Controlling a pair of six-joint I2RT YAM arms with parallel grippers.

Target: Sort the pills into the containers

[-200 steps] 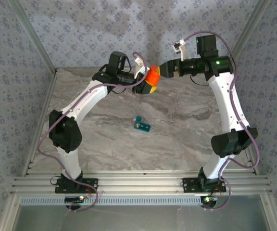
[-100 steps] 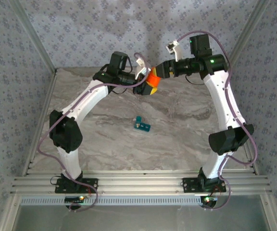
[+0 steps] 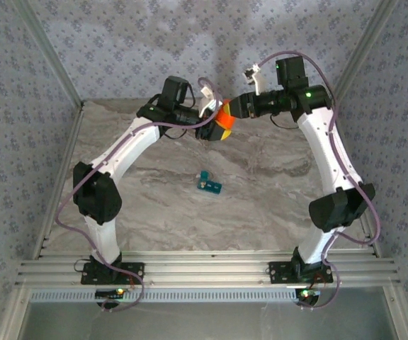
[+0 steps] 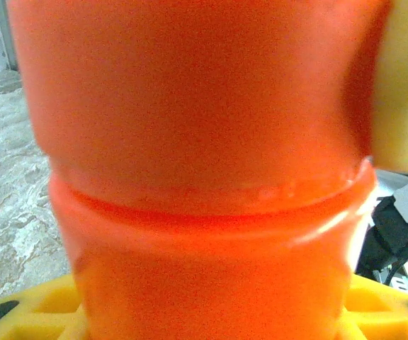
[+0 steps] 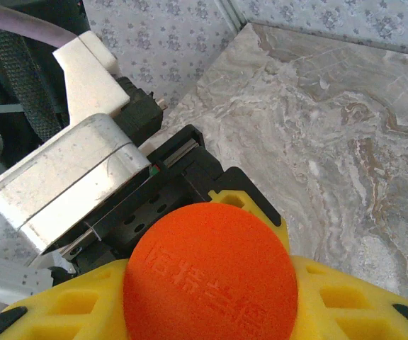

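Teal pill box (image 3: pixel 209 185): small and rectangular, lying mid-tabletop (image 3: pixel 275 205) between my two arms, with one end lid apparently raised; its contents are too small to tell. Well apart from it, over the far tabletop, my left tool (image 3: pixel 219 127) is clamped on the body of an orange bottle (image 3: pixel 224 115). My right tool (image 3: pixel 234 110) presses its yellow fingers (image 5: pixel 66 306) against both sides of the cap (image 5: pixel 211 273).

Arms raised, left hand (image 3: pixel 218 129) meeting right hand (image 3: pixel 234 109)
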